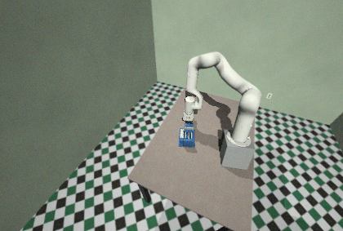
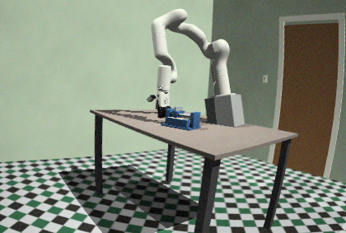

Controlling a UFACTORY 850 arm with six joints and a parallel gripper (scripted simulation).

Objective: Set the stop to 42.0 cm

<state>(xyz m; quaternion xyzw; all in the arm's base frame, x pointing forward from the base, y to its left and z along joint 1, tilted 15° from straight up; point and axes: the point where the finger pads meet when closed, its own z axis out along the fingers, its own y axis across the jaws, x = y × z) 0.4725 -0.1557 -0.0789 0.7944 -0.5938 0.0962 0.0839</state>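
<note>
blue fixture [image 1: 187,138] with the stop sits on the tan table [image 1: 192,177], near the table's 11 o'clock edge in the top view, and at about 9 o'clock from the grey pedestal [image 1: 237,157] that carries the white arm [image 1: 241,91]. arm arches up and over so the wrist hangs straight down on the fixture's far end, which is where the handwheel [image 2: 161,114] should be; it's too small and too covered by the tool to make out clearly in either view. gripper [image 2: 161,113] points down at that end, fingers drawn in and clamped on something narrow, which i judge to be the handwheel since that's the only part there. vertical approach makes sense; wrist axis isn't in line with the wheel's, so the whole arm carries the gripper round in a circle to turn it. in the exterior view the fixture shows blue end blocks and pale rails running toward 3 o'clock, a block partway along them, probably the stop; can't read any scale, so can't say if it's at 42.0. judged step: turning phase, release not yet done. risk: opening before the setting is reached, or dragging the wheel on retreat. door [image 2: 309,96] at 3 o'clock, irrelevant.
</note>
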